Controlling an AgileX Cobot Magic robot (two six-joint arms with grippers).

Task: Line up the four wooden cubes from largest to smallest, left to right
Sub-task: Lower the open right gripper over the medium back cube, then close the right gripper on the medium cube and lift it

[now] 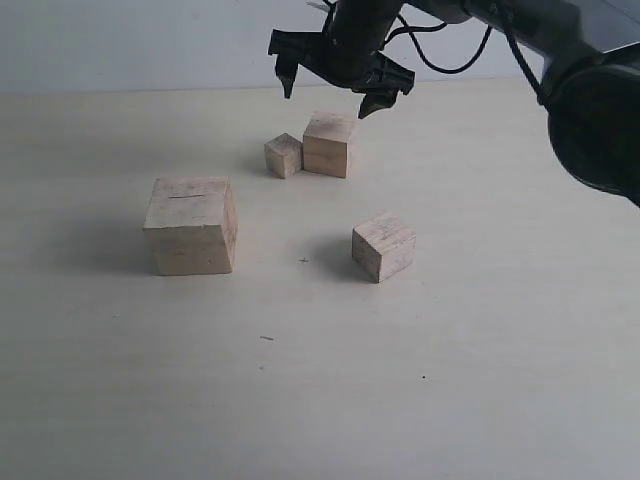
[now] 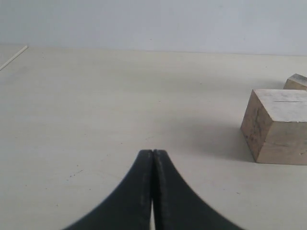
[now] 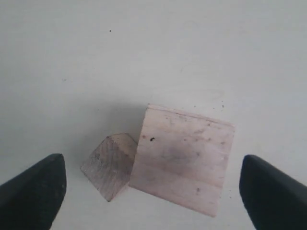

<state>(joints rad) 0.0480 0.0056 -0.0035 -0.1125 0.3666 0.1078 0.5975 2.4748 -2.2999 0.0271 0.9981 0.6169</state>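
**Surface:** pale tabletop [image 1: 480, 400], with a plain wall [image 1: 150, 40] behind.

**Item 1:** largest cube [image 1: 192, 225], slit mark on top, standing alone at the left of the exterior view.

**Item 2:** second cube [image 1: 330, 143], far centre.

**Item 3:** smallest cube [image 1: 283, 155], turned cornerwise and set against the second cube's left side.

**Item 4:** third cube [image 1: 383, 246], apart from the others, nearer the camera, askew.

**Tools:**
- Right gripper [image 1: 328, 98]: jaws spread wide, holding nothing, hovering directly above the second cube.
- Left gripper [image 2: 153, 152]: pressed together, empty, high and off to one side of the largest cube.

**Key relation:** the second cube sits straight below the right gripper, between the spread fingers and slightly rotated against their line. The smallest cube lies within the same span, so a straight descent would probably trap both.
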